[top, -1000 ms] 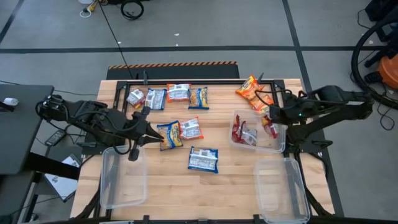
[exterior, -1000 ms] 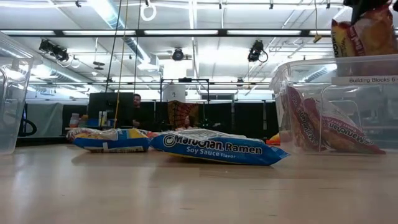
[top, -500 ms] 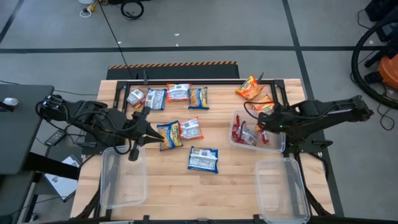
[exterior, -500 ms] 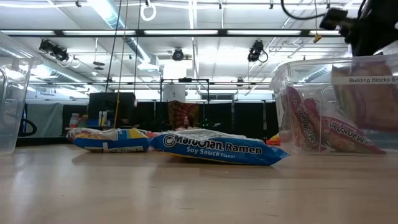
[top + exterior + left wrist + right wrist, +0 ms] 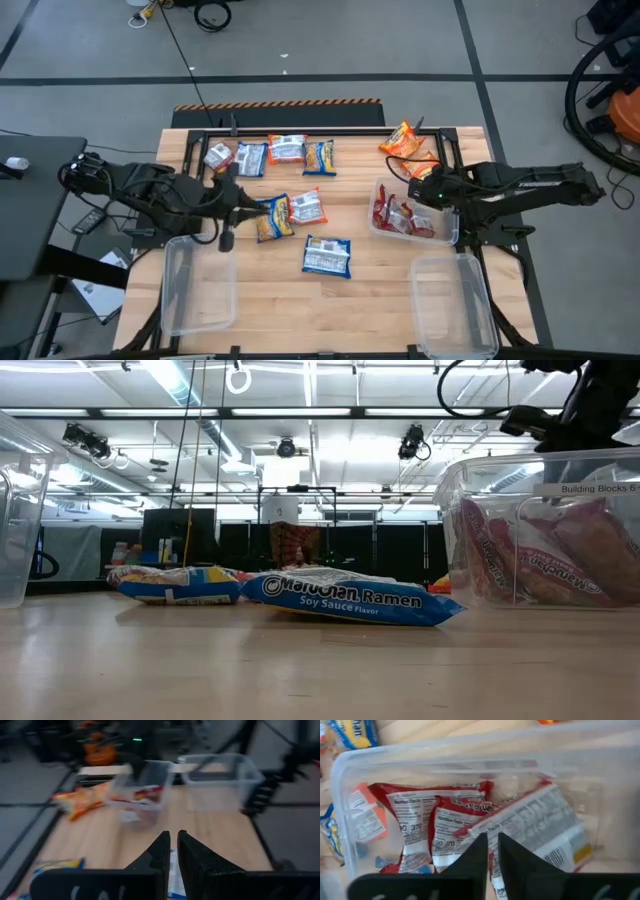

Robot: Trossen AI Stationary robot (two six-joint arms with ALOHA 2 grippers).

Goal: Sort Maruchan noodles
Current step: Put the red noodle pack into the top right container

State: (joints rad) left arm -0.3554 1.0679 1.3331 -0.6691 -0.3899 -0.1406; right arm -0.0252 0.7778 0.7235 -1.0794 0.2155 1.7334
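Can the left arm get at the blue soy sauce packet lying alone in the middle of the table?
Probably yes. The left gripper hangs empty high above the table, off to one side of the blue soy sauce packet; nothing lies on the packet.

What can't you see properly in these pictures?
- Low view: the far packets hide behind the blue soy sauce packet.
- Low view: the red packets look hazy through the clear bin, so their number is unclear.
- Left wrist view: everything past the left tool is blurred.
- High view: packet writing is too small.

red ramen packets [image 5: 445, 827], clear bin [image 5: 470, 762]
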